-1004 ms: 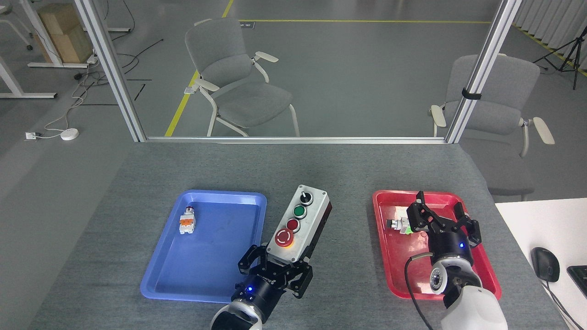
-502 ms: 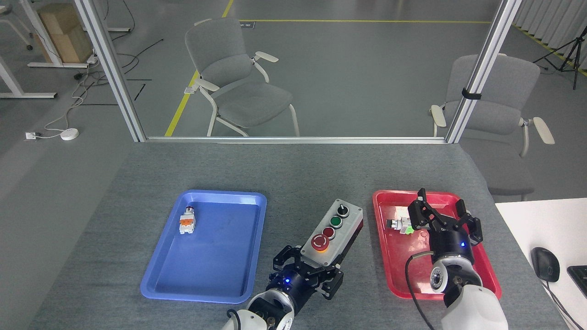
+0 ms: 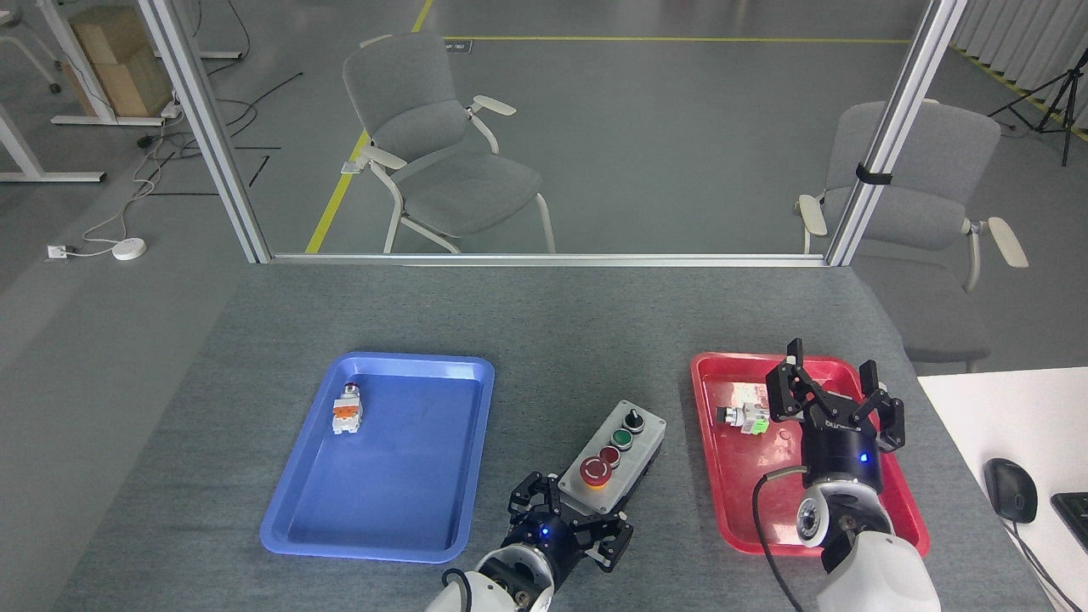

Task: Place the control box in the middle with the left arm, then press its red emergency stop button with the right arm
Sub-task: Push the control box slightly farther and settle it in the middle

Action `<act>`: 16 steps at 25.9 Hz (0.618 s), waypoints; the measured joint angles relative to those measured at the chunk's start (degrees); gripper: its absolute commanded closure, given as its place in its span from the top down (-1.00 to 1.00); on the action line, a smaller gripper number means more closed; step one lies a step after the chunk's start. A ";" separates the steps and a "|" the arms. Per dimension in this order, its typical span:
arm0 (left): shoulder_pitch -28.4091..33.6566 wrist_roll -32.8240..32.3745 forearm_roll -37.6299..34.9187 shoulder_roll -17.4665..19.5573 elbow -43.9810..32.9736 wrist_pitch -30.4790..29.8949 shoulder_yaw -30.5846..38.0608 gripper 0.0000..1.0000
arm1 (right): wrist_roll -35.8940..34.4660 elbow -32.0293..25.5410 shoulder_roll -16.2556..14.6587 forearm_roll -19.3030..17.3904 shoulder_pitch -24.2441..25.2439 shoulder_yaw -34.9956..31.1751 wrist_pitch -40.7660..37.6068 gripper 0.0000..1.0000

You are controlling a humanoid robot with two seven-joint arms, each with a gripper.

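Looks like a robotics lab to me: aluminium frame posts (image 3: 204, 127) round my grey tabletop (image 3: 552, 314), yellow floor tape (image 3: 340, 191), office chairs (image 3: 442, 153), tripod (image 3: 1058, 98) upper right, loose cables (image 3: 127, 204) upper left.

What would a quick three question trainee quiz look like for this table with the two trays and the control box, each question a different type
1. True or false: the control box lies inside the blue tray.
2. Multiple choice: the right gripper hovers over which? A) the red tray B) bare felt C) the blue tray
3. Fill in: the button on the control box nearest the left gripper is the red ____ button.

Key
1. False: it sits on the grey table between the trays.
2. A
3. emergency stop
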 measured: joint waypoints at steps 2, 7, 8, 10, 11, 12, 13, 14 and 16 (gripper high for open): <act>-0.04 0.00 0.08 0.00 0.27 0.25 -0.04 -1.00 | -0.01 0.02 0.00 0.01 0.12 0.04 0.01 0.99; -0.03 0.02 0.23 0.01 1.50 1.14 -0.07 0.11 | -0.19 0.09 -0.02 0.42 0.29 0.14 0.01 0.99; -0.05 0.07 0.24 0.00 1.80 1.64 -0.08 0.26 | -0.19 0.11 -0.04 0.49 0.30 0.15 0.01 0.99; -0.05 0.28 0.25 -0.01 2.23 2.15 -0.09 0.48 | 0.18 0.15 -0.05 0.60 0.35 0.19 0.01 0.99; -0.05 0.28 0.25 0.00 2.37 2.41 -0.09 0.52 | 0.50 0.21 -0.07 0.63 0.34 0.20 0.01 0.99; -0.05 0.24 0.26 0.02 2.47 2.64 -0.09 0.61 | 1.05 0.27 -0.13 0.66 0.34 0.23 0.01 0.99; -0.05 0.14 0.26 0.02 2.51 2.77 -0.09 0.76 | 1.99 0.37 -0.19 0.69 0.34 0.24 -0.02 0.99; -0.04 0.11 0.26 0.02 2.52 2.89 -0.12 0.87 | 3.18 0.41 -0.34 0.70 0.32 0.24 -0.12 0.99; -0.05 -0.47 0.27 0.03 2.33 3.19 -0.16 0.94 | 5.89 0.49 -0.70 0.72 0.13 0.24 -0.47 0.99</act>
